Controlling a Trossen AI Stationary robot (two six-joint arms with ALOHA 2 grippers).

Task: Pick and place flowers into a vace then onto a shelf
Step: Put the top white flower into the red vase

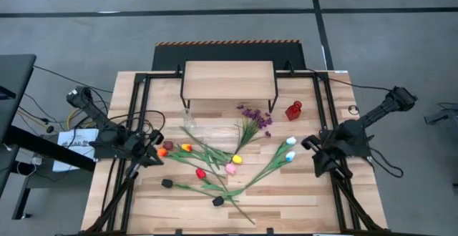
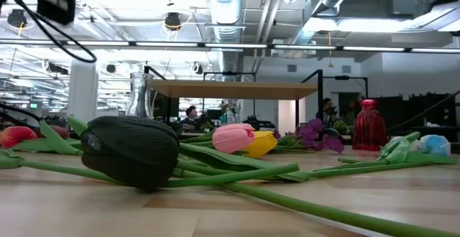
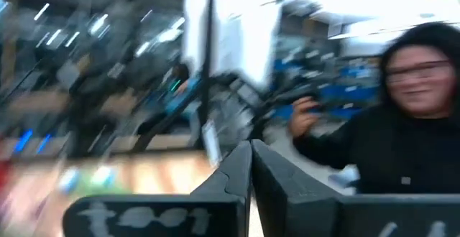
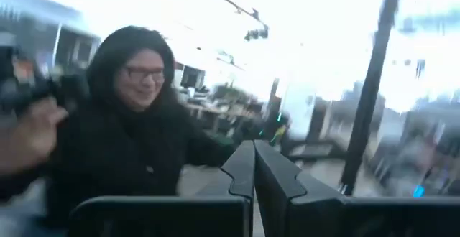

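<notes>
Several long green-stemmed flowers (image 1: 222, 161) lie flat in a loose pile on the middle of the tabletop, with red, orange, yellow, pink, white and black heads. A purple sprig (image 1: 256, 118) lies at the pile's far side. In the low view the black head (image 2: 129, 151) lies nearest, with the pink head (image 2: 233, 138) behind it. A clear glass vase (image 1: 189, 118) stands upright near the shelf (image 1: 229, 79). My left gripper (image 1: 159, 152) hovers shut at the pile's left end. My right gripper (image 1: 312, 150) hovers shut at the pile's right end. Neither touches anything.
A small red vase (image 1: 293, 111) stands upright right of the purple sprig and shows in the low view (image 2: 368, 126). The shelf stands on thin black legs at the table's far edge. A person (image 4: 136, 129) shows beyond the table in both wrist views.
</notes>
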